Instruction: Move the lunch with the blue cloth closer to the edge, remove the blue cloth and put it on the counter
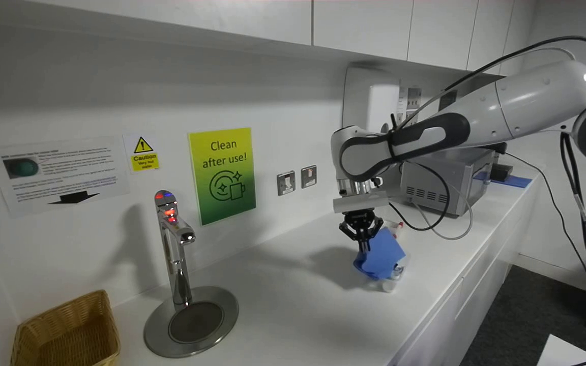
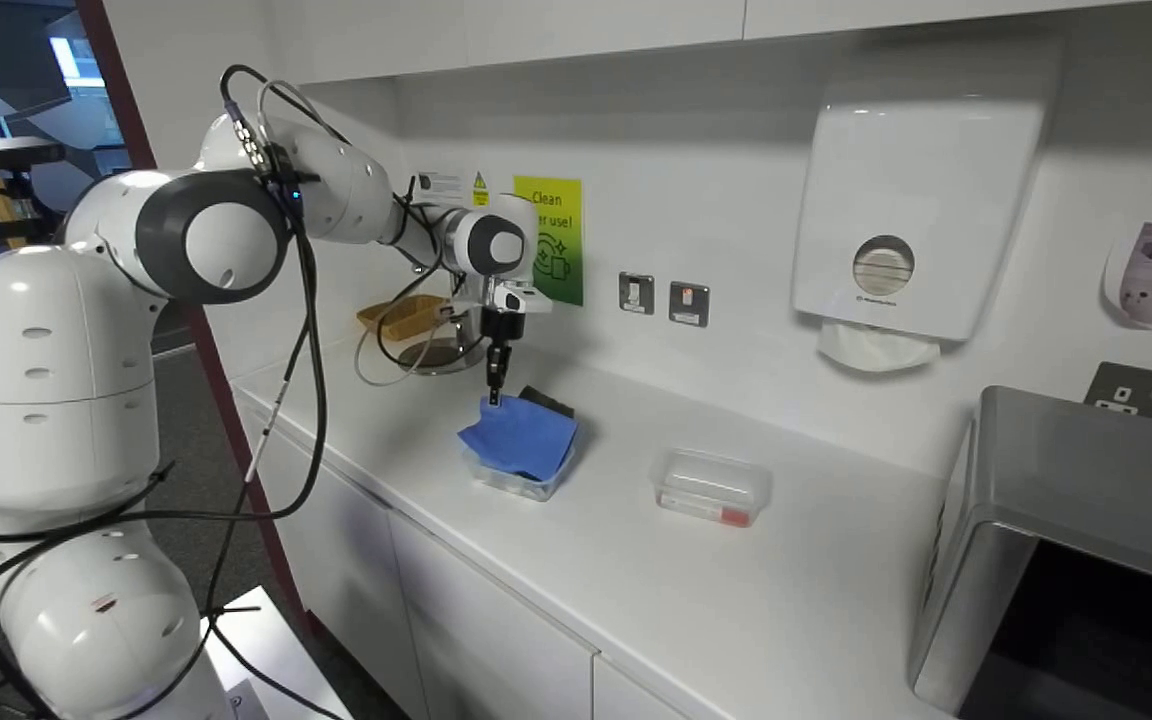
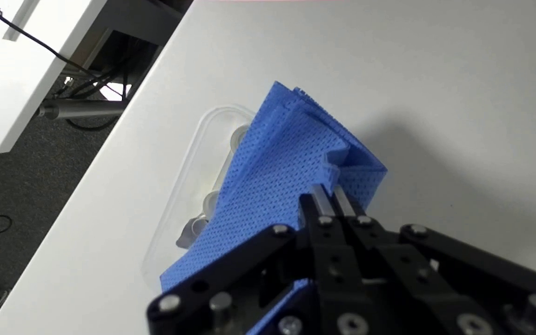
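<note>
Pinching blue cloth (image 3: pixel 268 181) with 2 fingers (image 3: pixel 322 200), the gripper (image 3: pixel 328 188) points down.

A long white worktop (image 1: pixel 293 305) runs to a straight white front edge (image 3: pixel 98 160). Near that edge sits a low rectangular tub of clear plastic (image 3: pixel 198 167). A second clear plastic tub (image 2: pixel 711 475) stands between it and a boxy metallic-grey appliance (image 2: pixel 1086 480), beside which lies a flat blue sheet (image 1: pixel 517 181). Well apart, a chrome tap (image 1: pixel 177 264) rises at a round steel disc (image 1: pixel 196 321), just beside a tan wicker basket (image 1: pixel 69 330).
</note>
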### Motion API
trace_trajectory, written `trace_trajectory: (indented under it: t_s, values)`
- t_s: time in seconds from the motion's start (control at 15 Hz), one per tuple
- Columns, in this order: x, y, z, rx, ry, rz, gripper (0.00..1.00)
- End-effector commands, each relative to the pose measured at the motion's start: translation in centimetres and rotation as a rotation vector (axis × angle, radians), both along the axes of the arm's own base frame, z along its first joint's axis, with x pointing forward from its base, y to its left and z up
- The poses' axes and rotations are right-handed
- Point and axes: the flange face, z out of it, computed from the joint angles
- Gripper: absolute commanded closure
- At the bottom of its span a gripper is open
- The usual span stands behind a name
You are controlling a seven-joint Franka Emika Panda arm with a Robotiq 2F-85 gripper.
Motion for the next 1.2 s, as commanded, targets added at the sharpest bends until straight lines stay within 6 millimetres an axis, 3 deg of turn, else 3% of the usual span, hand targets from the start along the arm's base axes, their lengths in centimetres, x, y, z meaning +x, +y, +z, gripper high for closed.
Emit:
trace_trajectory:
  t_s: [0.0,0.4,1.13]
  values:
    - [-0.3,0.1,3.0,-0.041,-0.017,0.021,0.99]
    - [-0.2,1.5,5.7,-0.070,-0.047,0.073,0.99]
    - [0.2,2.6,6.1,-0.035,-0.024,0.149,0.99]
